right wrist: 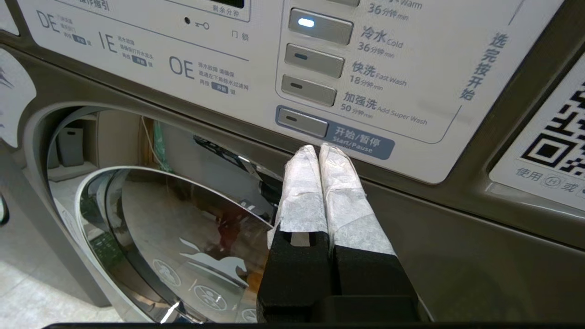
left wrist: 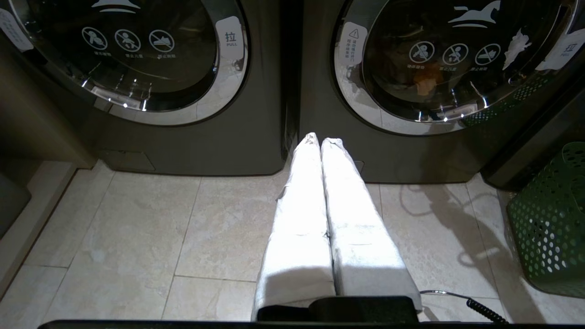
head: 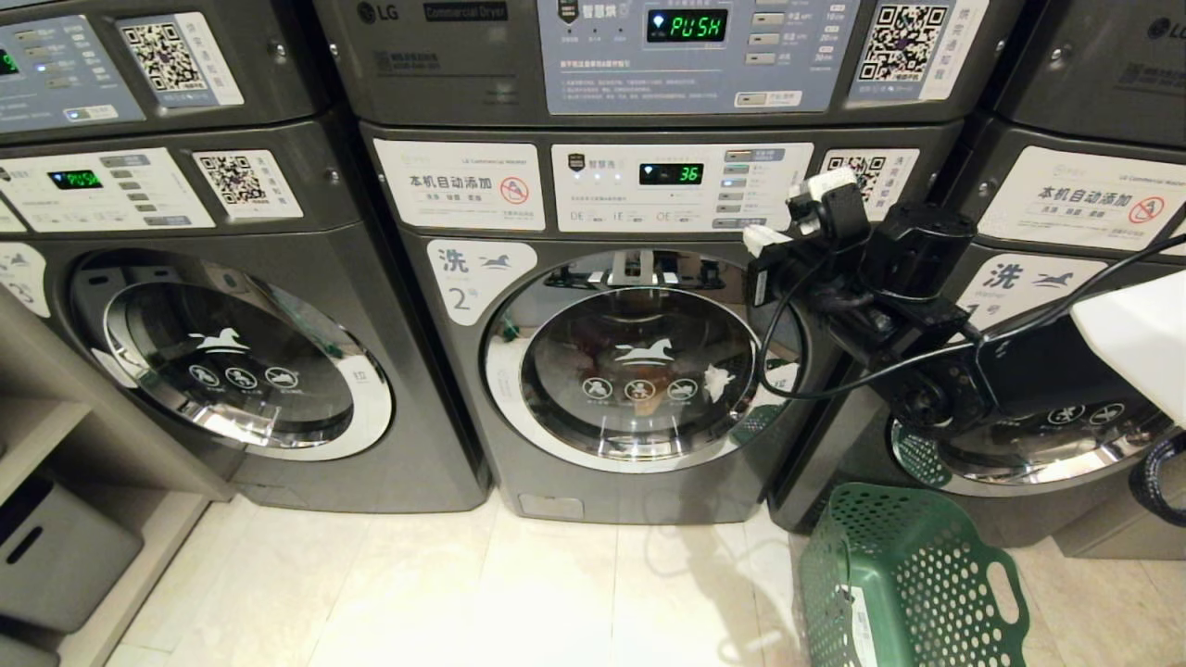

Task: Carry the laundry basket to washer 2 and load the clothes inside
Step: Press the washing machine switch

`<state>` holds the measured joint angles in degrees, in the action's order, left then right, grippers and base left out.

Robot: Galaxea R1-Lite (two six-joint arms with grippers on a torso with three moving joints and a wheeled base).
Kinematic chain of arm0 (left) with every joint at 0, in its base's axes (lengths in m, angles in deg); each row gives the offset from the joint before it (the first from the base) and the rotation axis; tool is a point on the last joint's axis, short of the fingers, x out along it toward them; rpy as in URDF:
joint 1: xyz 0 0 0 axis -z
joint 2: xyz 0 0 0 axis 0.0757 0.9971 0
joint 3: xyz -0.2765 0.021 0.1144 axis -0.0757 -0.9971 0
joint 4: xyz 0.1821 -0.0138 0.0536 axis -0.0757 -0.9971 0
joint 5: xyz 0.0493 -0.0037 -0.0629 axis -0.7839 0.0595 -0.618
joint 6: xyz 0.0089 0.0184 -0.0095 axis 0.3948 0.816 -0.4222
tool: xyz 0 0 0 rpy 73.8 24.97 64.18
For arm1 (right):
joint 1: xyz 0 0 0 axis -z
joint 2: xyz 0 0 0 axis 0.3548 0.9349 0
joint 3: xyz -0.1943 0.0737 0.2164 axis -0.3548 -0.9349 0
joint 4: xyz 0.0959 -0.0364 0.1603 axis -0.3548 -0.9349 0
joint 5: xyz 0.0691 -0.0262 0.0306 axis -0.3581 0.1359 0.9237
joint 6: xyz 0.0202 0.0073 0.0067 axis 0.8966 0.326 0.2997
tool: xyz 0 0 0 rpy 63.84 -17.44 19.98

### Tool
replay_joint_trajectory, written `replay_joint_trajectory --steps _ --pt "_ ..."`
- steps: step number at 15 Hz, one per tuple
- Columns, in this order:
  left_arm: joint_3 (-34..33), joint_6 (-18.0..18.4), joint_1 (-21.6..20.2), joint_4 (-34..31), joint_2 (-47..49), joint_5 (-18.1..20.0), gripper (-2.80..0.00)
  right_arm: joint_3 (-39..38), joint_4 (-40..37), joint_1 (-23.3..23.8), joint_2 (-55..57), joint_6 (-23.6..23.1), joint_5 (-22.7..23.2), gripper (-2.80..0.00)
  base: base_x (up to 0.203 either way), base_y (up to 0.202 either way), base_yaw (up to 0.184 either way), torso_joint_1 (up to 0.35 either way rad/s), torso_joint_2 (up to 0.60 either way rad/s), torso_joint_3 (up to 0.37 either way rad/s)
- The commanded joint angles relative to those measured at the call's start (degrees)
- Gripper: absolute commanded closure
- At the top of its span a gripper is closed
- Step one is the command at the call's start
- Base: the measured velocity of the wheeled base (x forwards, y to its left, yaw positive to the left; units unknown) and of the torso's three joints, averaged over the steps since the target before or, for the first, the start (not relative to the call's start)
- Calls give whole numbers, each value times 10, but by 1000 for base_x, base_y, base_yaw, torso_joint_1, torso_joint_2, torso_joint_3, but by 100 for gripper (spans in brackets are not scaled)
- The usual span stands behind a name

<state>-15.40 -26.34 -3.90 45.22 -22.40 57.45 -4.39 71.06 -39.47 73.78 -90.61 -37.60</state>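
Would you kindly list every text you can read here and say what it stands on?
"36": display of washer 2.
"2": its white label.
"PUSH": dryer display above.
"LG": dryer.
"PULL": door tab of the neighbouring washer.
"Start/Pause", "Fast Wash", "Cold": control panel.
Fine print, QR codes: too small to read.

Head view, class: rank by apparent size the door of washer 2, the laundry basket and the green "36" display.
1. Door of washer 2, largest.
2. Laundry basket: smaller, though cut off by the frame and nearer the camera, so unsure.
3. "36" display, smallest.
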Motion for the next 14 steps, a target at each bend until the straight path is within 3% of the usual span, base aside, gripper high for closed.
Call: replay_joint_trajectory --steps 1,14 --pt "0 0 0 0 -1 0 0 0 4 -1 4 -1 1 0 0 0 0 0 0 0" --pt "0 0 0 0 -1 0 0 40 2 -12 28 -1 3 0 0 0 0 0 0 0"
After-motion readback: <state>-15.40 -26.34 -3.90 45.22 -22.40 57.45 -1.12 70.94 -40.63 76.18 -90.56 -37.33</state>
